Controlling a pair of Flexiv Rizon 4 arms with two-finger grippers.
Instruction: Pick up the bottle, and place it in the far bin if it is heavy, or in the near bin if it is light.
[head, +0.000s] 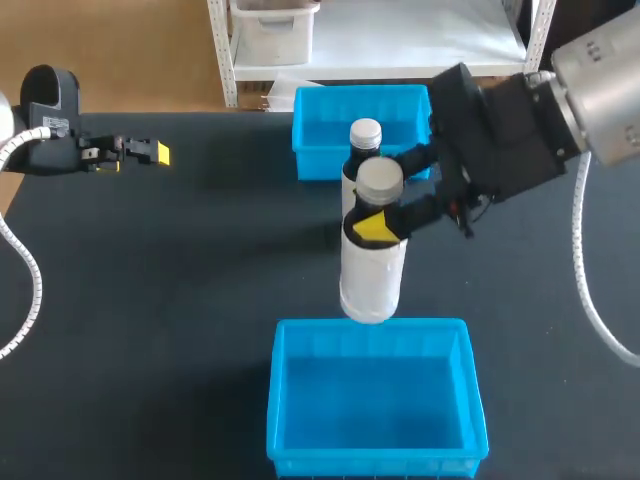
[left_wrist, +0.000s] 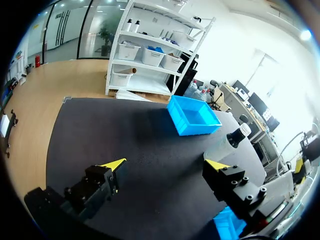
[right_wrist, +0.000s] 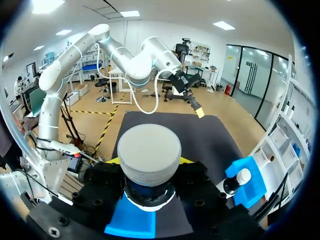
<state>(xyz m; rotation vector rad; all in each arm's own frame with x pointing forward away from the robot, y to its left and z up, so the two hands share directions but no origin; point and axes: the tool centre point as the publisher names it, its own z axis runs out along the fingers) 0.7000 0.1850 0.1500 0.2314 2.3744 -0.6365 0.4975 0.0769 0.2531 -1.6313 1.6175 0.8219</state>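
Your right gripper (head: 388, 196), jaws clamped on the white bottle (head: 372, 275) just below its cap, may let it slip or strike the near bin (head: 300, 328) rim; left gripper (left_wrist: 166, 163) jaws stand released.

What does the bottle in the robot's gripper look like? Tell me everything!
The held bottle is tall and white, plastic-looking, with a round grey cap. It stands upright, pinched just below the cap by the right gripper, whose yellow-tipped fingers touch it from two sides. It seems lifted off the black table, over the far edge of the near bin.
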